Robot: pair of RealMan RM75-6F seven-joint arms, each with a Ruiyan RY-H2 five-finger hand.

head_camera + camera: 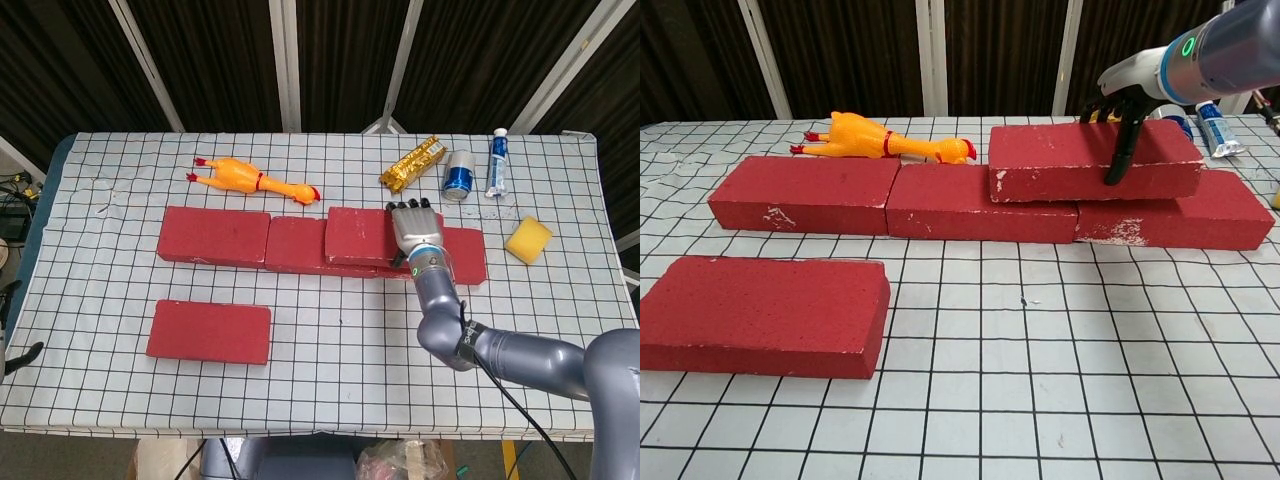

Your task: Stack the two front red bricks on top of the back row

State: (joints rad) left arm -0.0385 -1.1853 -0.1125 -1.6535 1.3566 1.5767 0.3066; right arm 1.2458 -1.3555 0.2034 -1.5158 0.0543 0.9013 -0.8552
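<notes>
- Right hand (1127, 110) gripping raised brick (1095, 160) near its right end, thumb down front face, fingers (412, 215) hooked over far long side.
- Left hand partly showing at left edge of head view.
- Raised brick held just above back row (265, 240), spanning middle and right bricks, looking slightly tilted; gap underneath not fully showing.
- Front brick (210, 332) lying flat on worktop (330, 340) at front left, well apart from row, waiting its turn.
- Judging bricks rigid, blocky and fairly heavy, rough-faced with chipped edges, so unlikely to be slipping; crumbling at corners possible.
- Judging best hold across the short width near mid-length, thumb on one long side face and fingers over the other, keeping it level.
- Long axes of both bricks running left-right, parallel to row; broad faces pointing up.
- Calling for level lift of front brick, then setting it on left part of row, same heading.
</notes>
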